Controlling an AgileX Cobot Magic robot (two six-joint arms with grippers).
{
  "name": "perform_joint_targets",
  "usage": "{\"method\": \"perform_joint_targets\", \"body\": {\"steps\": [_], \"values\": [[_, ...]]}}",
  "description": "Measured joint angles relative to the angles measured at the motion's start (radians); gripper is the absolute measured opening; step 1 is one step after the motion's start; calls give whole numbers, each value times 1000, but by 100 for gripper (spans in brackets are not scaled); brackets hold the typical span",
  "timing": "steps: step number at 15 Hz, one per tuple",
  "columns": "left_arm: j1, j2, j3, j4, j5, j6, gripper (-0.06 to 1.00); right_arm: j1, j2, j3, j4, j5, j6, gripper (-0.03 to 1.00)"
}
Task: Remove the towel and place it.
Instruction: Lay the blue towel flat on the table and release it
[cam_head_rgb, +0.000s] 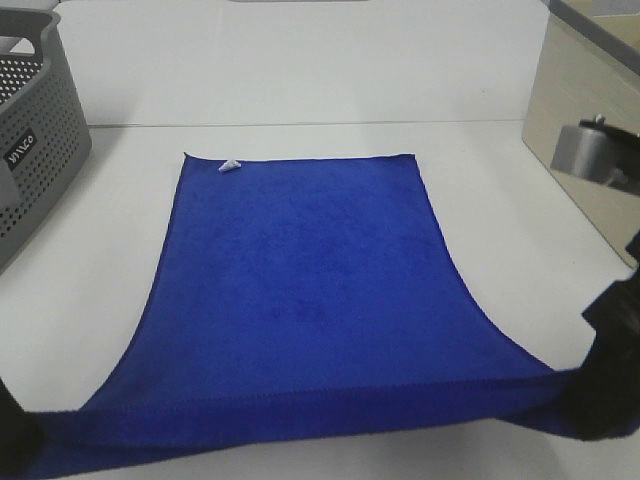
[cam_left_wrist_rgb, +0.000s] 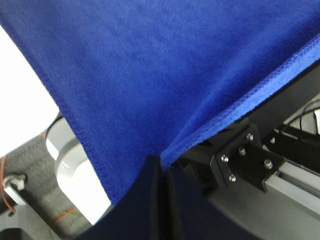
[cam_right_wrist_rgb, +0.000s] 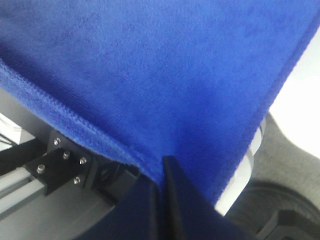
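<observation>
The deep blue towel (cam_head_rgb: 300, 270) lies spread over the white table (cam_head_rgb: 90, 250), its small white tag (cam_head_rgb: 229, 165) at the far left corner. Its near edge is raised and stretched taut between my two grippers. My left gripper (cam_head_rgb: 15, 440) is shut on the near left corner. My right gripper (cam_head_rgb: 600, 400) is shut on the near right corner. In the left wrist view the towel (cam_left_wrist_rgb: 165, 75) fills about half the frame and the left gripper (cam_left_wrist_rgb: 161, 162) pinches its hem. The right wrist view shows the same: the towel (cam_right_wrist_rgb: 150, 75) is nipped by the right gripper (cam_right_wrist_rgb: 162, 165).
A grey perforated basket (cam_head_rgb: 30, 140) stands at the far left of the table. A light wooden box (cam_head_rgb: 585, 90) stands at the far right. Below the table's front edge I see a black frame bracket (cam_left_wrist_rgb: 245, 160).
</observation>
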Motion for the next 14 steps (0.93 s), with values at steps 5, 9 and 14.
{"method": "perform_joint_targets", "body": {"steps": [5, 9, 14], "values": [[-75, 148, 57, -27, -50, 59, 0, -3, 37, 126, -4, -12, -4, 2], [-205, 293, 57, -5, -116, 45, 0, -7, 146, 144, -39, -14, -26, 2], [-284, 402, 57, 6, -171, 42, 0, -8, 390, 145, -48, -26, -85, 2]]}}
